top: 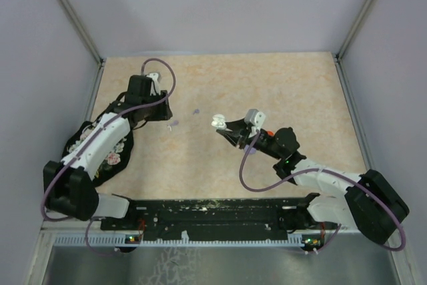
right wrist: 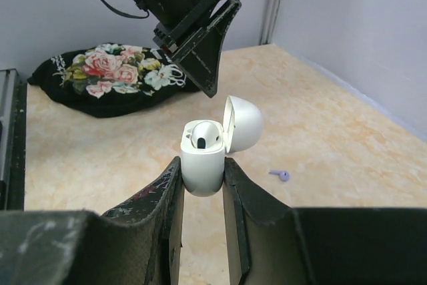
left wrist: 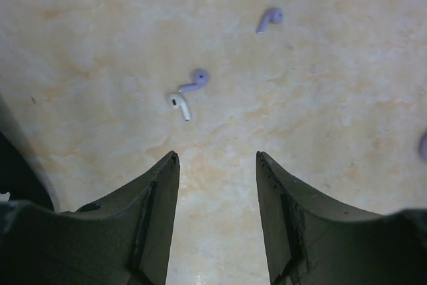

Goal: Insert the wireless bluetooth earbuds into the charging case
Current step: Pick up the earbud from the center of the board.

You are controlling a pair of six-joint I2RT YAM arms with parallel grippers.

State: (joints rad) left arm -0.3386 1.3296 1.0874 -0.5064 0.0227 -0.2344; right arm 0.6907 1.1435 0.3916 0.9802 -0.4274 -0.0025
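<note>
My right gripper (right wrist: 202, 161) is shut on the white charging case (right wrist: 202, 165) and holds it upright above the table. The lid (right wrist: 244, 123) stands open and one white earbud (right wrist: 203, 136) sits inside. A lilac earbud (right wrist: 281, 175) lies on the table beyond it. In the left wrist view a white earbud (left wrist: 179, 105) touches a lilac earbud (left wrist: 195, 81), and another lilac earbud (left wrist: 269, 19) lies farther off. My left gripper (left wrist: 217, 157) is open with nothing between its fingers and is short of the white one. From above, the case (top: 217, 123) is right of the left gripper (top: 169, 117).
A black floral pouch (top: 107, 155) lies under the left arm at the table's left edge. Grey walls and metal posts (top: 72, 13) close in the table on three sides. A lilac shape (left wrist: 423, 146) is cut off by the right edge of the left wrist view.
</note>
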